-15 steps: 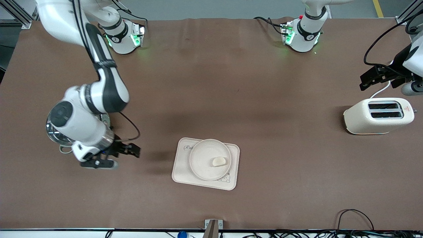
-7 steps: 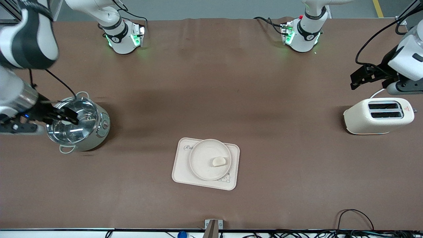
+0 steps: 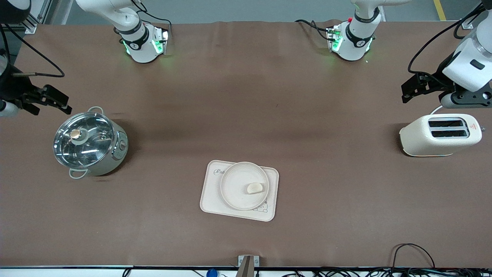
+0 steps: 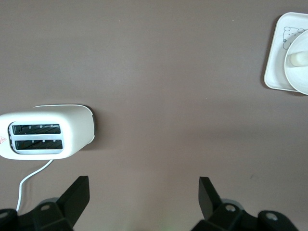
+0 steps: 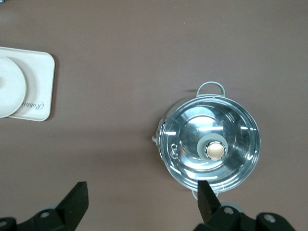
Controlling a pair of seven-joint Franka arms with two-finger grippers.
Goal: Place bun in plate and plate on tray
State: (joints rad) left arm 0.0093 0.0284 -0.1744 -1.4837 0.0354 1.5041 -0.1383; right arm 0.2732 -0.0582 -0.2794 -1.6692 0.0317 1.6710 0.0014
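The small smooth cream-white bun (image 3: pixel 254 187) lies in the round matte cream plate (image 3: pixel 234 186), which rests on the rounded rectangular cream tray (image 3: pixel 210 192) near the bench's (image 3: pixel 246 96) front edge, about midway along it. The left gripper (image 4: pixel 143 198) hangs open over the bench beside the glossy cream toaster (image 3: pixel 440 134). The right gripper (image 5: pixel 142 202), fingers spread, hangs beside the shiny steel glass-lidded pot (image 3: pixel 89 141). The front and left wrist views show the toaster's white cord (image 4: pixel 30 179).

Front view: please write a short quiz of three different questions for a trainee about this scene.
1. True or false: the bun lies in the plate.
2. What does the plate rest on? A) tray B) pot C) toaster
3. Fill in: both grippers, left and right, are ____ (open/shut).

Key: 1 true; 2 A; 3 open.
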